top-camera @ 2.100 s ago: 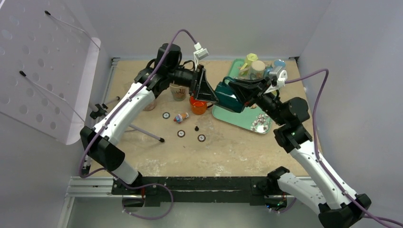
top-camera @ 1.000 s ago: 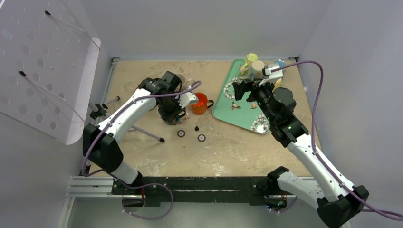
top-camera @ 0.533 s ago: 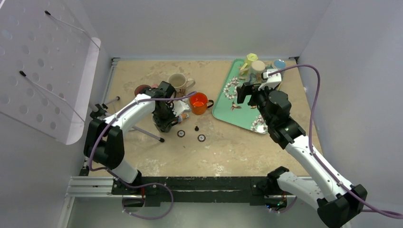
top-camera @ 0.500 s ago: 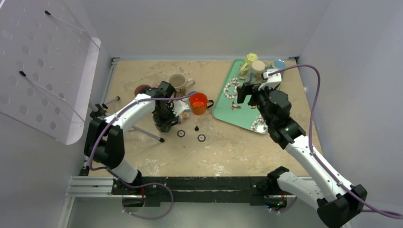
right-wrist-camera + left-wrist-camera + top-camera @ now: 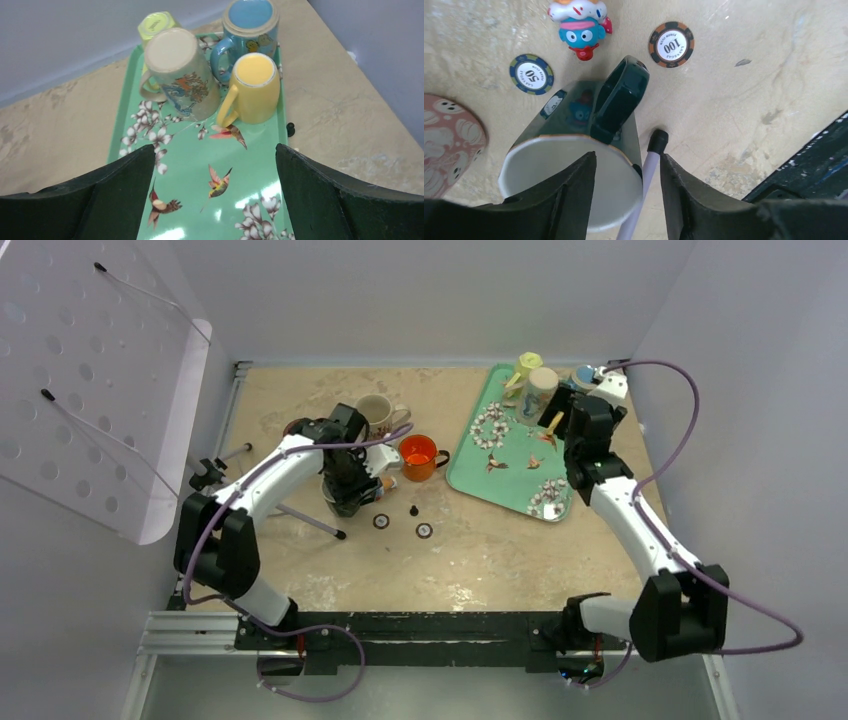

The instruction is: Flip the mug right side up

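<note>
Top view: left pincer at 8 o'clock of orange mug.
Left wrist: dark mug upright on surface, rim between parted fingers; skewed retreat risks snagging, toppling it.
Right wrist: right pincer apart, empty.

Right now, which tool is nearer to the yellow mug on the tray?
Right. The right tool faces the yellow mug from over the tray; the left tool is across the table, at the dark green mug.

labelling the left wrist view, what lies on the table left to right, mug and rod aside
pink round thing → 50 chip → toy → 100 chip
</note>
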`<state>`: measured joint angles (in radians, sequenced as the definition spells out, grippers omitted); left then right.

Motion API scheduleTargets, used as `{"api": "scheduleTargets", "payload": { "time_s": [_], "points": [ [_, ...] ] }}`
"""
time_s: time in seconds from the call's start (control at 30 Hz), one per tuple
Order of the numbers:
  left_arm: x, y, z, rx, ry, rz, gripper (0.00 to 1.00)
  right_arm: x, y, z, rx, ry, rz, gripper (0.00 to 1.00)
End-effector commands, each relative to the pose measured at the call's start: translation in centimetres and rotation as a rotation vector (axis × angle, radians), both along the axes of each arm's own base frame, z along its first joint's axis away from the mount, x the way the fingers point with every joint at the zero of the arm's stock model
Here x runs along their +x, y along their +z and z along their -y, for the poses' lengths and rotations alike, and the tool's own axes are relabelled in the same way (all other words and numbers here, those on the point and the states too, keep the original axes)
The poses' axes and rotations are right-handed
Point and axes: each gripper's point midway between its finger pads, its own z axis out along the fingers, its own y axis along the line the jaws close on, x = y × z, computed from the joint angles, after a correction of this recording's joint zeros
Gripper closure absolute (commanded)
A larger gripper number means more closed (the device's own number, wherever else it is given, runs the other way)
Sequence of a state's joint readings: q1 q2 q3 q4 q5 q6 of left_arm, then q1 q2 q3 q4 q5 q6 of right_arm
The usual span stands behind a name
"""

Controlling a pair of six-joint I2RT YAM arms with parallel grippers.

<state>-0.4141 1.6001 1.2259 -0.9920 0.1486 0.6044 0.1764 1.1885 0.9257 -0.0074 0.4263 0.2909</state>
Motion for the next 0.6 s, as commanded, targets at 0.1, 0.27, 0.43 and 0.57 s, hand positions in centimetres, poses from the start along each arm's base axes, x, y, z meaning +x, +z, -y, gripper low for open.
{"api": "scheduleTargets", "payload": {
  "time_s": [0.1, 0.27, 0.43, 0.57],
  "points": [
    [-0.2, 7.7, 2.2, -0.196, 0.007, 0.130, 0.42, 6.3, -3.0, 1.9, 0.232, -0.247, 0.029, 0.16],
    [-1.3, 9.0, 2.7, -0.253, -0.013, 0.146, 0.41, 9.2, -6.8, 3.0, 0.278, -0.351, -0.038, 0.27],
    [-1.9, 9.1, 2.8, -0.273, -0.039, 0.148, 0.41, 10.9, -10.5, 3.2, 0.275, -0.389, -0.129, 0.33],
    [-2.4, 9.3, 2.9, -0.288, -0.059, 0.140, 0.41, 10.7, -12.7, 4.2, 0.283, -0.453, -0.185, 0.35]
  ]
}}
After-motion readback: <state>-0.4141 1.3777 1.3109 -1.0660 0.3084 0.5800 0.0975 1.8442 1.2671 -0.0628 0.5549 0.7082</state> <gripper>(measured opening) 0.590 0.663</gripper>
